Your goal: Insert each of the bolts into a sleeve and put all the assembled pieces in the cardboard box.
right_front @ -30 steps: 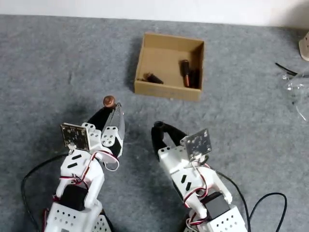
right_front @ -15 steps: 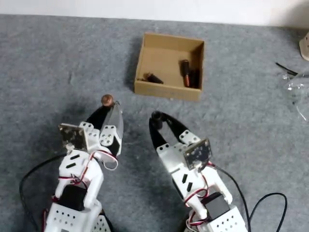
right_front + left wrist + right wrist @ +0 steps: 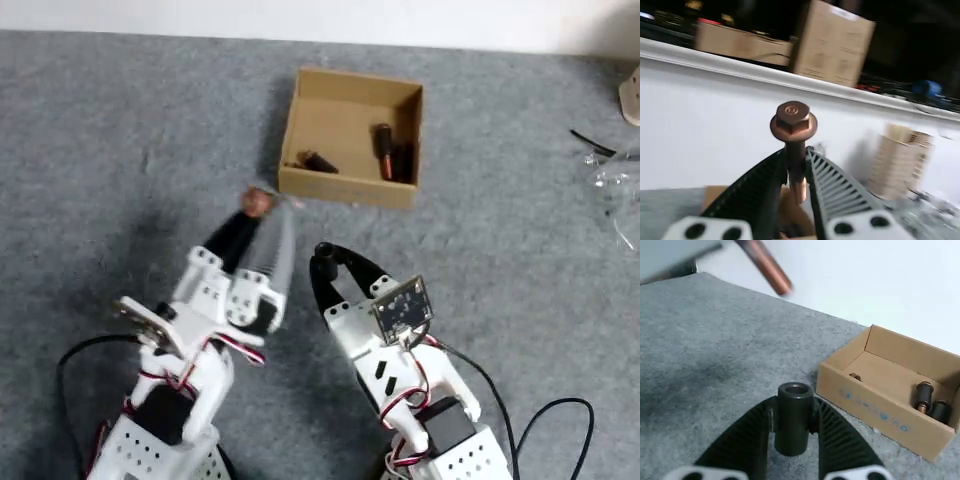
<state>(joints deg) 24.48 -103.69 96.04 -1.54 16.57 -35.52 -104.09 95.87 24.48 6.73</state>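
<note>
My left gripper (image 3: 796, 165) is shut on a copper bolt (image 3: 794, 131), gripping its shank with the hex head pointing up. In the high view that bolt (image 3: 257, 201) is lifted just short of the cardboard box (image 3: 347, 193), at the tip of the left gripper (image 3: 258, 228). My right gripper (image 3: 794, 415) is shut on a black sleeve (image 3: 794, 412), held upright with its open bore up; from above the sleeve (image 3: 324, 251) sits at the right gripper (image 3: 325, 262) tips. The bolt's shank (image 3: 766, 266) shows above the sleeve. Three assembled pieces (image 3: 384, 150) lie in the box.
Grey carpet covers the table. Clear plastic and a black wire (image 3: 606, 160) lie at the far right edge, with a beige object (image 3: 630, 95) beside them. A white wall borders the table's far side.
The left arm has lifted and swung the bolt toward the right, closer to the box and the sleeve. The right gripper tilted slightly, keeping the sleeve in place.
</note>
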